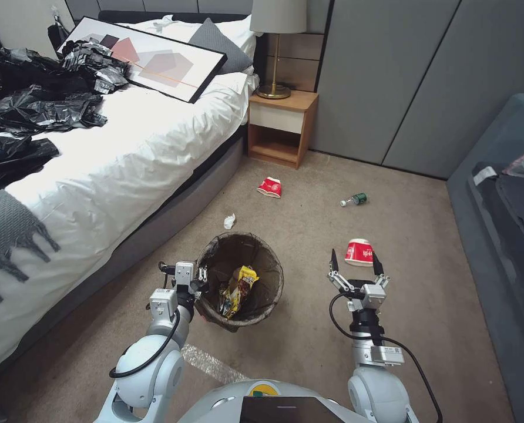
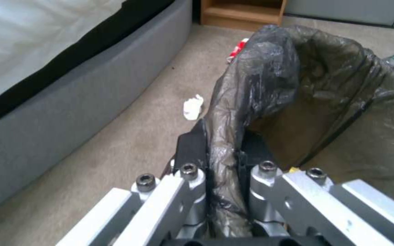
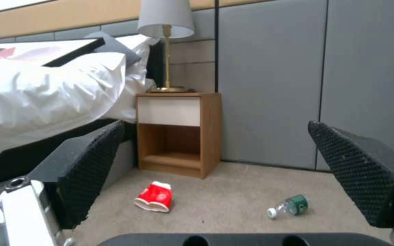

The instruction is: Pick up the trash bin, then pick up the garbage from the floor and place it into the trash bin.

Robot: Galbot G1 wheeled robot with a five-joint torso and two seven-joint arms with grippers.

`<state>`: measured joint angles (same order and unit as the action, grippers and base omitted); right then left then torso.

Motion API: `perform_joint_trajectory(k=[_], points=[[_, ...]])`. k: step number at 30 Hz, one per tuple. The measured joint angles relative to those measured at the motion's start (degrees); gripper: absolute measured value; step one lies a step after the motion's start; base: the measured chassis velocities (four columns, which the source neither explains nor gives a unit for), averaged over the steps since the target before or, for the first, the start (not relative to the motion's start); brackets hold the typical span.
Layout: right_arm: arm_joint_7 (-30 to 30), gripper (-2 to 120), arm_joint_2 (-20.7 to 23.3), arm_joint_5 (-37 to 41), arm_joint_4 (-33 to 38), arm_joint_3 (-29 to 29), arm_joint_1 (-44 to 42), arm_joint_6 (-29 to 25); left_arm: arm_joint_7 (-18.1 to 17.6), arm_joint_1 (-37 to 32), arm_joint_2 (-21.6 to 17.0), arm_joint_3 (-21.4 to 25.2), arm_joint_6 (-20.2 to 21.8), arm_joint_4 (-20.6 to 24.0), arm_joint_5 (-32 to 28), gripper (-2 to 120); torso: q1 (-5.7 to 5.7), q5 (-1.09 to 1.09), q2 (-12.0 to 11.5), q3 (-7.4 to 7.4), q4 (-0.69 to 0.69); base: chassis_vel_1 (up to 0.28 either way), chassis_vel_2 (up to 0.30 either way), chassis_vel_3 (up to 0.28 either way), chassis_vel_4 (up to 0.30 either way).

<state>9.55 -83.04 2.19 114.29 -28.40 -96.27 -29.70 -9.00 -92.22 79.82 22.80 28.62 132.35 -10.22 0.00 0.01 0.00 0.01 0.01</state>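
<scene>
**Bin held, cup ahead**

Left claw (image 2: 222,160): clamped on trash bin (image 1: 240,281) rim and liner, beside the bed (image 1: 127,153). Right claw (image 1: 357,261): wide, near a red cup (image 1: 359,252). Risk: thin liner may slip, tipping the bin.

Carpet floor (image 1: 309,346), 2 red cups (image 1: 270,187) (image 1: 359,252), green bottle (image 1: 354,200), white scrap (image 1: 229,221), nightstand (image 1: 281,126)

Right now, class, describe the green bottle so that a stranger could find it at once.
Start at the wooden nightstand beside the bed, then look along the carpet toward the grey wall panels. The green bottle lies on its side there, clear with a green label, unlike the red-and-white cups nearby.
</scene>
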Motion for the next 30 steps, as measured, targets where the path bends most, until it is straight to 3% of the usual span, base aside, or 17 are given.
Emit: perform_joint_trajectory(k=[30], points=[[-0.59, 96, 0.41, -0.16, 0.19, -0.8, 0.54, 0.09, -0.08, -0.11, -0.24, -0.08, 0.05, 0.23, 0.02, 6, 0.0, -0.01, 0.0, -0.01, 0.0, -0.173, 0.177, 0.17, -0.174]])
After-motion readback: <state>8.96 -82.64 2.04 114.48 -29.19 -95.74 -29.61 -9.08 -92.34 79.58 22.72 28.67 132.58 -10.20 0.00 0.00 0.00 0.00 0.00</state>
